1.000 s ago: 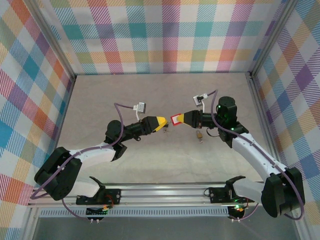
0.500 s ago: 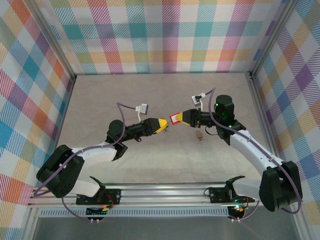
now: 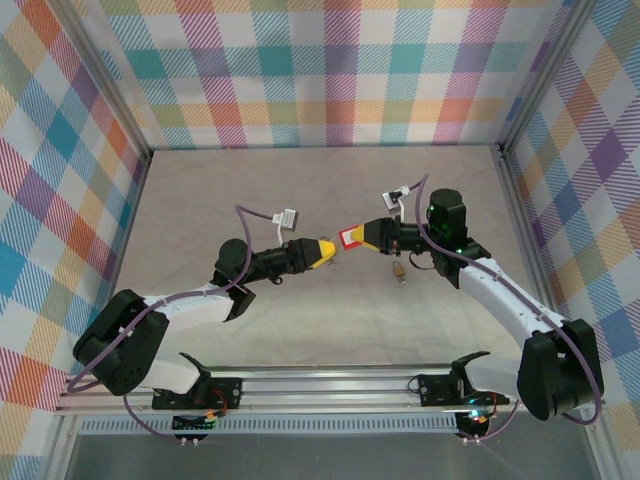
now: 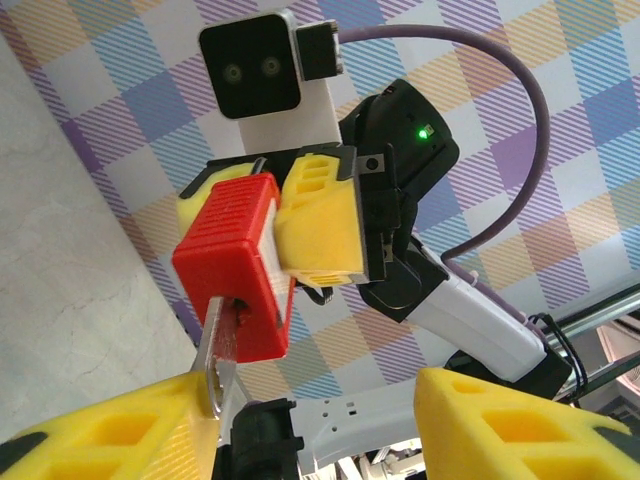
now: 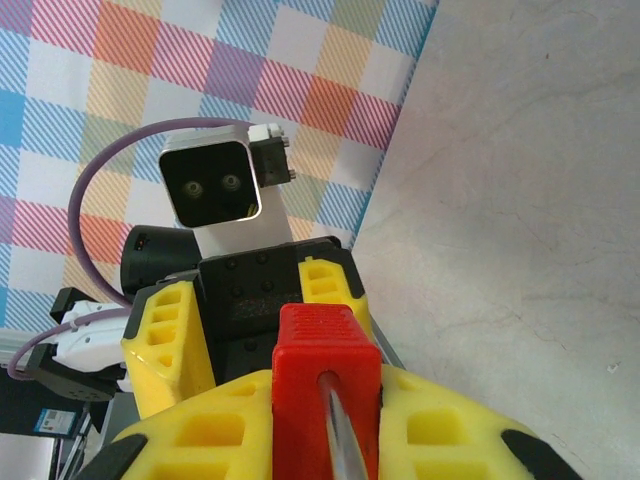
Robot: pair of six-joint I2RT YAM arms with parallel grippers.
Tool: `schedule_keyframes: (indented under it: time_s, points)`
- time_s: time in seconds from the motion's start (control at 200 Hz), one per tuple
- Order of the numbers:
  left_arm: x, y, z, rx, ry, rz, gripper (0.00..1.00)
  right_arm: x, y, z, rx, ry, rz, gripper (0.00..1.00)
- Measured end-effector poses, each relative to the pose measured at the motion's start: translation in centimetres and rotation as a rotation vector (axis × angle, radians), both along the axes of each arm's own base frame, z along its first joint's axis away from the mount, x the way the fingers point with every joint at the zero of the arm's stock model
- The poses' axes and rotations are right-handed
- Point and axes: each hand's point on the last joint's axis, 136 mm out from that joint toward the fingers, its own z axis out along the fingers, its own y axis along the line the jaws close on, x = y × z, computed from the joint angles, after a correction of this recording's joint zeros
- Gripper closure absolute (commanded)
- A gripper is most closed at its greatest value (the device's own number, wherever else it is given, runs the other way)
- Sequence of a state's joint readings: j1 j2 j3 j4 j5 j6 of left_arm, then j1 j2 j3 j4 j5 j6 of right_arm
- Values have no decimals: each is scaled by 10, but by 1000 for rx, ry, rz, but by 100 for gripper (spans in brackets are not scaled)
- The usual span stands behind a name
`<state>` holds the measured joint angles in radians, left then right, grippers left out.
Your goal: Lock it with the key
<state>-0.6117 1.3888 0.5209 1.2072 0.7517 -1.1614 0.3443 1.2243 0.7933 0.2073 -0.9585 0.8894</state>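
Note:
A red padlock point(image 3: 351, 238) hangs above the middle of the table, and my right gripper point(image 3: 362, 237) is shut on it. In the right wrist view the padlock point(image 5: 325, 380) sits between the yellow pads, with the silver key point(image 5: 340, 440) stuck in its keyhole. In the left wrist view the key point(image 4: 214, 365) reaches from the padlock point(image 4: 232, 262) down to my left gripper point(image 4: 315, 410). Its blade lies against the left finger point(image 4: 110, 435). The right finger point(image 4: 530, 425) stands well away, so these jaws are open. My left gripper point(image 3: 327, 250) faces the padlock tip to tip.
A small brass object point(image 3: 399, 271) lies on the table below the right gripper. The grey tabletop point(image 3: 300, 180) is bordered by checked walls and a metal rail point(image 3: 320, 385) at the near edge.
The left jaws have drawn closer together around the key. Both arms have shifted only slightly, the left tip edging toward the padlock.

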Motion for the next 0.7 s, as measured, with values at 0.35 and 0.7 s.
schedule_keyframes:
  time_s: [0.35,0.7]
  points:
    - [1,-1,-4,7,10,0,56,-3,4,0,-4,-11,11,100]
    - [4,-3,-8,12,19,0,66,-6,9,-2,-7,-11,20,100]
